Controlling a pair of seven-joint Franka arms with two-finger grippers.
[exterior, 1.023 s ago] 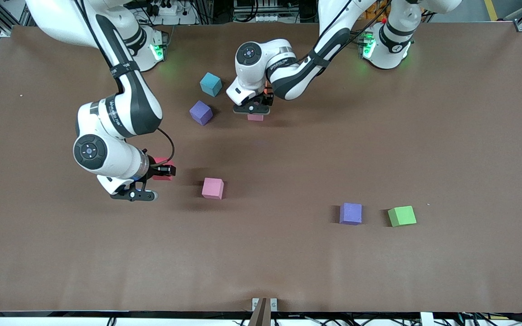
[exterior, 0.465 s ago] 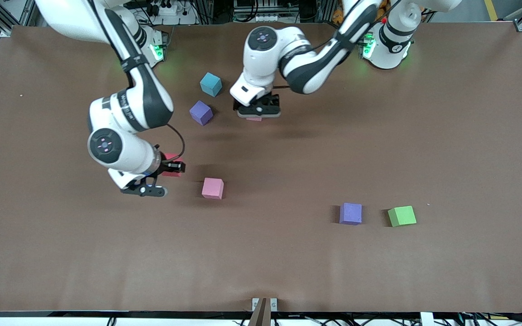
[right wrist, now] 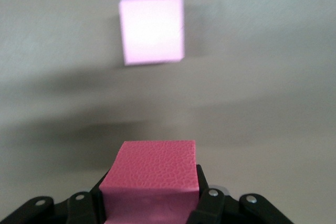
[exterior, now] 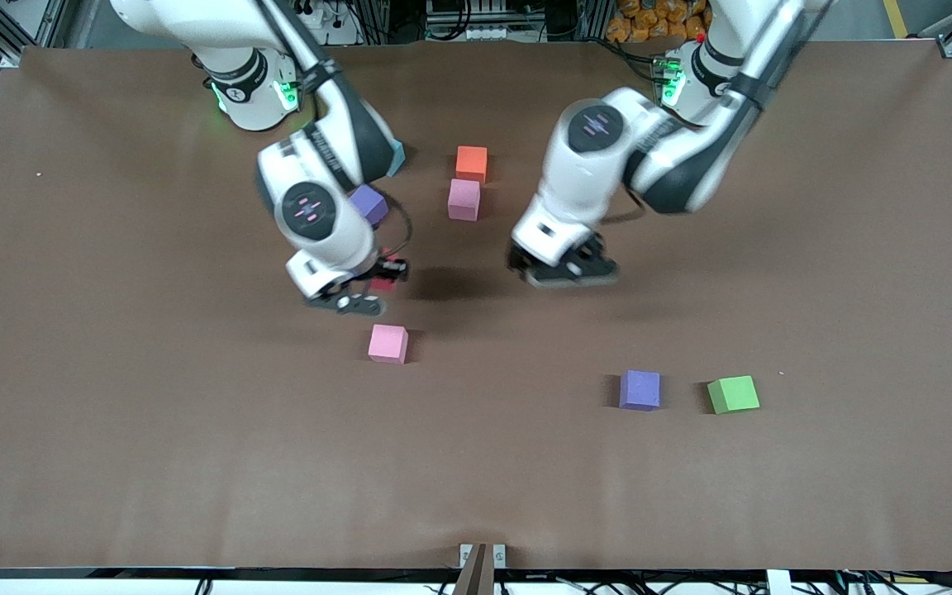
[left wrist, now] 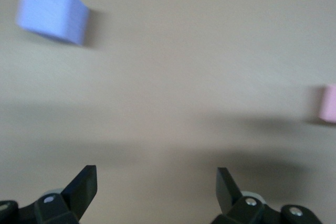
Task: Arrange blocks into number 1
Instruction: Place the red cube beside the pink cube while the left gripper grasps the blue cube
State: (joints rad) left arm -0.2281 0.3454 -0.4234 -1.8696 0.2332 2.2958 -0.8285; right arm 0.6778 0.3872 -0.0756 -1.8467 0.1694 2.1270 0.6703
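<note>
An orange block (exterior: 471, 163) lies mid-table with a light pink block (exterior: 464, 199) touching it on the side nearer the front camera. My right gripper (exterior: 375, 287) (right wrist: 152, 203) is shut on the red block (exterior: 384, 279) (right wrist: 151, 174), over the table between the purple block (exterior: 369, 203) and a second light pink block (exterior: 387, 344) (right wrist: 152, 29). My left gripper (exterior: 567, 269) (left wrist: 156, 184) is open and empty over bare table, off toward the left arm's end from the pink-and-orange pair. The cyan block (exterior: 397, 157) is mostly hidden by the right arm.
A blue-violet block (exterior: 640, 390) (left wrist: 52, 11) and a green block (exterior: 733, 394) lie side by side nearer the front camera, toward the left arm's end. The brown table (exterior: 815, 248) stretches wide around them.
My left gripper let go of the light pink block beside the orange one and drew away, open. My right gripper carried the red block toward the table's middle.
</note>
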